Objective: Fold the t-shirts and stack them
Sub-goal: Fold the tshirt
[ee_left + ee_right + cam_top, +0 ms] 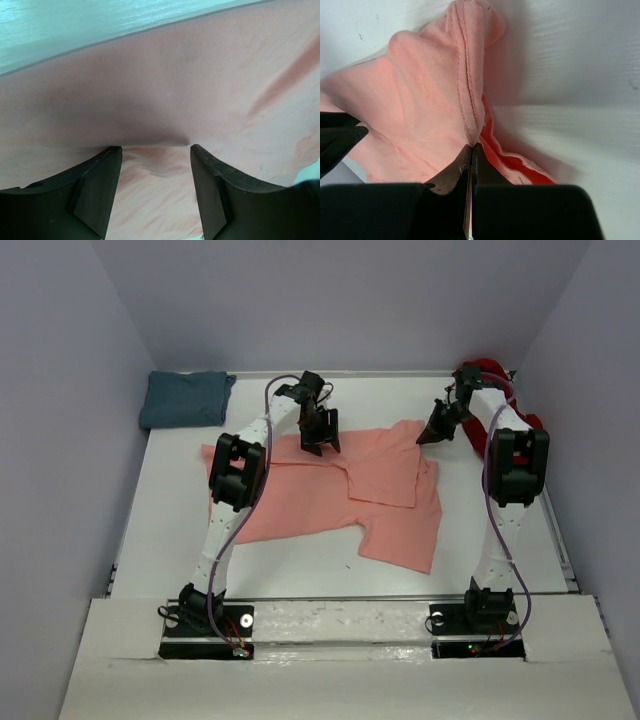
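From overhead, shows the salmon-pink t-shirt (300,505) spread across the middle of the tabletop (300,572), one part folded over near its centre, with the teal t-shirt (185,398) folded flat at the far left corner and the dark red t-shirt (488,370) heaped at the far right corner. Cannot make out either grip from up there. Settles one in the right wrist view: right fingers (452,175) pinched tight on a stitched hem of the salmon-pink cloth, bunched up over the white surface. Shows in the left wrist view the left fingers (95,187) spread wide, holding nothing, tips at the pink fabric near its far edge; cannot tell whether touching or just above. Has the left arm (235,478) bent forward over the shirt's far left part, fingers pointing down. Has the right arm (515,462) reaching up the right side, wrist turned left toward the shirt's far right corner.
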Robot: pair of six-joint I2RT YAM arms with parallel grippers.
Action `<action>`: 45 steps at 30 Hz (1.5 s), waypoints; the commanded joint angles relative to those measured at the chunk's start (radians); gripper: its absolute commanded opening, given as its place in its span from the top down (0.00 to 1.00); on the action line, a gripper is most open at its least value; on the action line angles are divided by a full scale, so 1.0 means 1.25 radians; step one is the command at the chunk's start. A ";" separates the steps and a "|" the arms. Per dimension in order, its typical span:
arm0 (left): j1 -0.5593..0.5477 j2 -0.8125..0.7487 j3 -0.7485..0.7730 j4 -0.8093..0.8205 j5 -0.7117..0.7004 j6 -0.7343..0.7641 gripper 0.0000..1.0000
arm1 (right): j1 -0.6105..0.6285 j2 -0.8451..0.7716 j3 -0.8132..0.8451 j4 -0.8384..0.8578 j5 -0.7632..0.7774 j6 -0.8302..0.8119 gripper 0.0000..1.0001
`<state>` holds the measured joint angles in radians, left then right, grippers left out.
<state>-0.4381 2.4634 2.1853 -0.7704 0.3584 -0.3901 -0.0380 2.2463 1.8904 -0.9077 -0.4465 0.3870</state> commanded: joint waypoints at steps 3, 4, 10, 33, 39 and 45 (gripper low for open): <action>0.012 -0.024 -0.001 -0.024 -0.013 0.020 0.30 | 0.006 0.015 0.118 0.001 0.034 -0.006 1.00; 0.013 -0.024 -0.002 -0.025 -0.014 0.020 0.30 | 0.006 0.025 0.137 -0.006 0.042 -0.008 1.00; 0.029 -0.048 0.005 -0.024 -0.019 0.025 0.30 | -0.002 0.094 0.241 -0.020 0.058 -0.005 1.00; 0.233 -0.457 -0.288 -0.066 -0.092 0.009 0.26 | -0.009 0.214 0.359 -0.013 0.079 -0.002 1.00; 0.236 -0.534 -0.462 -0.046 -0.089 -0.011 0.26 | -0.016 0.235 0.382 -0.005 0.091 0.007 1.00; 0.235 -0.593 -0.581 -0.063 -0.134 -0.044 0.27 | -0.024 0.268 0.422 -0.003 0.075 0.019 1.00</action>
<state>-0.1467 1.8492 1.4967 -0.8200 0.2348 -0.4198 -0.0532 2.5641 2.3554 -0.9337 -0.3592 0.3985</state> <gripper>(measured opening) 0.734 0.016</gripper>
